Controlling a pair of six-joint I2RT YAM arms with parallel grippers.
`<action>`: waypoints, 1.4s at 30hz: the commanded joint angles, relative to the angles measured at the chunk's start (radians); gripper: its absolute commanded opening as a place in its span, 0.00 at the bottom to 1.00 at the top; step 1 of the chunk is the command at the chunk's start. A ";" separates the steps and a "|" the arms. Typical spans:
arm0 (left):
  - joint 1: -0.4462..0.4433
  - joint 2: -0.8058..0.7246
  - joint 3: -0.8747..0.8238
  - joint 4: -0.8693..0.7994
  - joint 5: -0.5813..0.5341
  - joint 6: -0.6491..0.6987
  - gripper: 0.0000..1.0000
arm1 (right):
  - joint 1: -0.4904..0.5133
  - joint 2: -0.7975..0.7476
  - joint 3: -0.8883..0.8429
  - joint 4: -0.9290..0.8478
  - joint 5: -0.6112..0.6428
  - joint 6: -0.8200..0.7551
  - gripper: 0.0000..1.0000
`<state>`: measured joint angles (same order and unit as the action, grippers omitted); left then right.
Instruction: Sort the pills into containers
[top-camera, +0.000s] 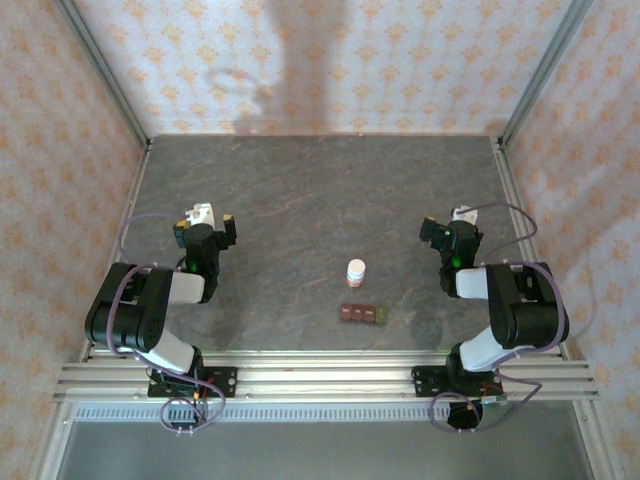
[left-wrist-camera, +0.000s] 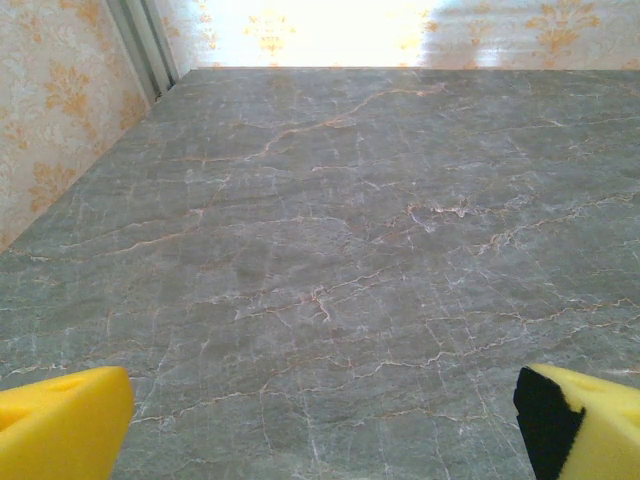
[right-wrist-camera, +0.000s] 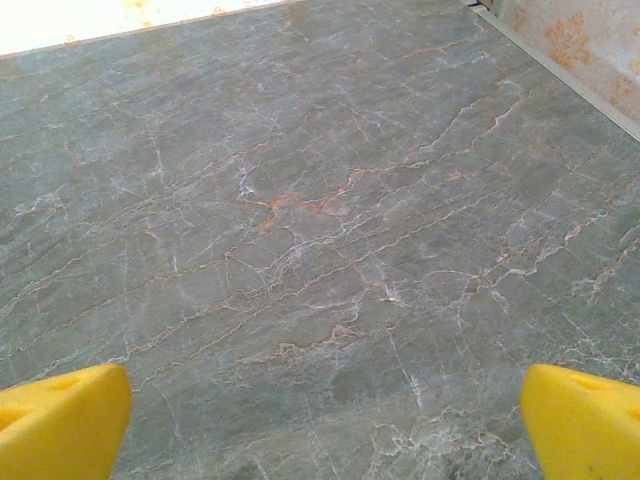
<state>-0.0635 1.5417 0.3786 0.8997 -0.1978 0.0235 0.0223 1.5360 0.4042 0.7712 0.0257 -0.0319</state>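
**Two tools open, and the short brownish-red strip of four joined square containers with one green end (top-camera: 362, 314) mid-surface**

The strip lies flat on the grey, veined, stone-look surface (top-camera: 300, 190), near its front edge and roughly between the two arms, with its green end toward the right arm. Just behind it, but not touching, a small white cylindrical bottle with an orange-red band (top-camera: 355, 271) stands upright.

The strip looks light, stiff and low. It would probably skate on the smooth stone if nudged, and tilt if pinched at one end. The safest hold seems to be across its narrow width near the middle, with the fingers on the long side walls. The bottle, which probably holds the pills, looks light, smooth and round, so it calls for a square pinch across its body.

Each arm is folded back over its base with the elbow raised and the wrist aimed at the far wall. The left tool (top-camera: 215, 220) and the right tool (top-camera: 447, 222) hover over bare stone, well apart from the strip. Both have their jaws spread wide with nothing between them. In the left wrist view the yellow fingertips (left-wrist-camera: 60, 420) sit at the lower corners.
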 joint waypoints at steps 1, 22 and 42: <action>-0.001 -0.011 0.003 -0.008 -0.008 -0.013 1.00 | -0.004 -0.014 0.016 0.004 0.004 -0.013 0.99; -0.001 -0.015 -0.017 0.029 0.024 0.002 1.00 | -0.004 -0.063 0.009 -0.020 0.033 0.000 0.99; -0.102 -0.366 0.376 -0.891 -0.126 -0.248 1.00 | 0.008 -0.323 0.489 -1.040 -0.172 0.381 1.00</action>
<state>-0.1329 1.2041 0.6804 0.2611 -0.2905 -0.1150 0.0044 1.2598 0.8677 -0.0822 -0.0334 0.3214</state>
